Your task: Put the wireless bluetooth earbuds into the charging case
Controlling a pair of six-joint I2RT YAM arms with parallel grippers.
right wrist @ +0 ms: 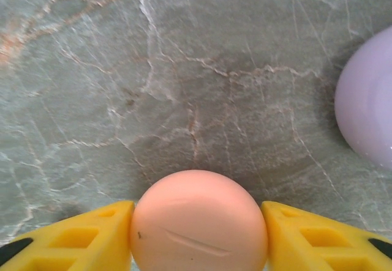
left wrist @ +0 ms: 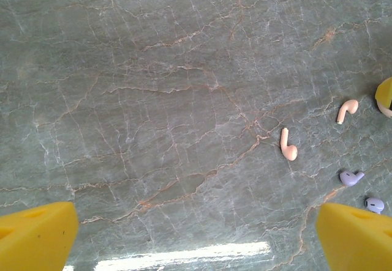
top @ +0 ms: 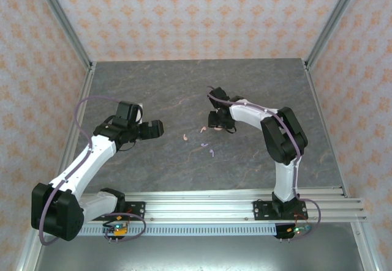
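From above, the left claw (top: 160, 128) hangs over the bare tabletop (top: 153, 87), spread wide and holding nothing. The right claw (top: 215, 122) is low over the tabletop further right. Between the two claws lie the pink earbuds (top: 185, 137) and the lilac earbuds (top: 211, 153), loose on the stone, near one another but not touching.

In the left wrist view, that claw's yellow fingers (left wrist: 37, 237) stand far apart at the lower corners and touch nothing. The pink earbuds (left wrist: 288, 145) and lilac earbuds (left wrist: 350, 177) lie off to the right.

In the right wrist view, the yellow fingers (right wrist: 92, 237) press against both sides of a pink case (right wrist: 199, 222), clamped on it. A lilac case (right wrist: 367, 100) sits nearby at the right edge, apart from it.
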